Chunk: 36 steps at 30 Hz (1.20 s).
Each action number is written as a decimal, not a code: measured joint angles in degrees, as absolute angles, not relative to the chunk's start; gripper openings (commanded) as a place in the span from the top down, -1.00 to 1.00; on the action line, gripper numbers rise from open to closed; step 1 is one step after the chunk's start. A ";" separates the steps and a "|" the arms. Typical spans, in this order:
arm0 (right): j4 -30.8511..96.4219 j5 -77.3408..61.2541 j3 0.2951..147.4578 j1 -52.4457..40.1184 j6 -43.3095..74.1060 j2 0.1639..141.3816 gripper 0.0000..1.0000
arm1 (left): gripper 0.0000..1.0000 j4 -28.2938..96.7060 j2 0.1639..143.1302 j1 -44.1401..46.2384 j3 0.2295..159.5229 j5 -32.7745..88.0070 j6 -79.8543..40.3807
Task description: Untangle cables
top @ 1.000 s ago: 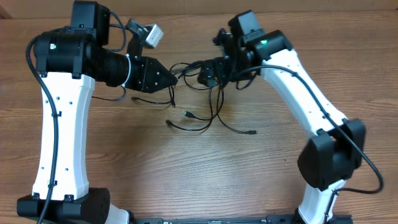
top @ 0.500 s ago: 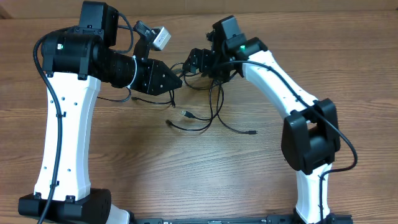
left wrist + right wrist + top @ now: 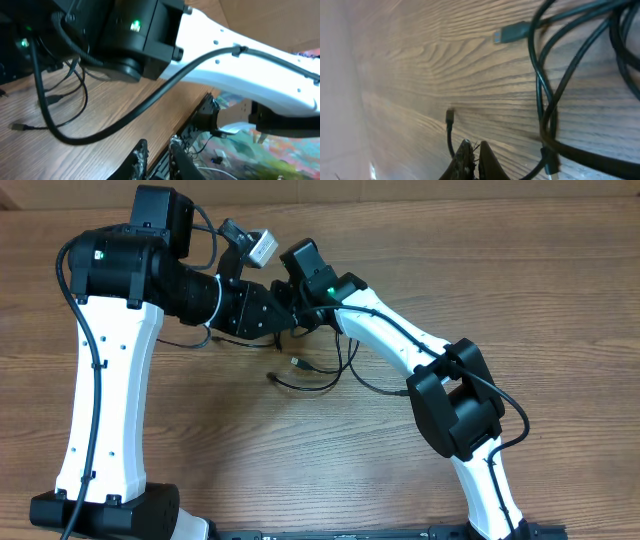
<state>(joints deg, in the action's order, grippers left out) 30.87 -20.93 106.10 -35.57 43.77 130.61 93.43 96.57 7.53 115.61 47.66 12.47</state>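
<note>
Right hand (image 3: 471, 159) is clenched, with one thin wire end just beside it; whether it is pinched is unclear. The left hand is almost shut and empty. Beyond the right hand, the cables (image 3: 512, 32) lie crossed on the bench (image 3: 200, 440), so most of the untangling is left.

I'm looking at a wood-grain table (image 3: 560, 300) stretching across the view, with blurred colourful clutter (image 3: 280, 160) showing past its edge.

cables (image 3: 325, 370) | thin, black, tiny plugs at ends | loose tangled loops | lying on wooden table (image 3: 250, 450)
</note>
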 measured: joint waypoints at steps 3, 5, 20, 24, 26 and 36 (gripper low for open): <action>33.41 -22.09 106.72 -34.41 40.49 130.56 -0.29 | 0.68 93.67 96.57 7.53 115.61 47.66 13.10; 35.64 -22.52 106.87 -33.32 38.74 130.34 -0.46 | 0.68 93.69 96.57 7.53 115.61 47.66 13.63; 44.97 -11.03 107.15 -30.83 44.03 125.54 -0.84 | 0.67 93.08 96.57 7.53 115.61 47.11 13.93; 41.80 -5.48 106.89 -30.85 49.98 125.54 -1.00 | 0.67 93.06 96.57 7.53 115.63 47.09 13.91; 38.83 -4.10 106.56 -30.83 51.57 125.54 -0.81 | 0.66 93.06 96.57 7.53 115.63 47.11 13.93; 31.53 -3.14 105.43 -30.85 55.55 126.85 0.25 | 0.65 93.03 96.57 7.53 115.66 47.13 13.91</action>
<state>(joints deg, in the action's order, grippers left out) 31.53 -3.14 105.43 -30.85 55.55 126.85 93.03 96.57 7.53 115.66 47.13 13.91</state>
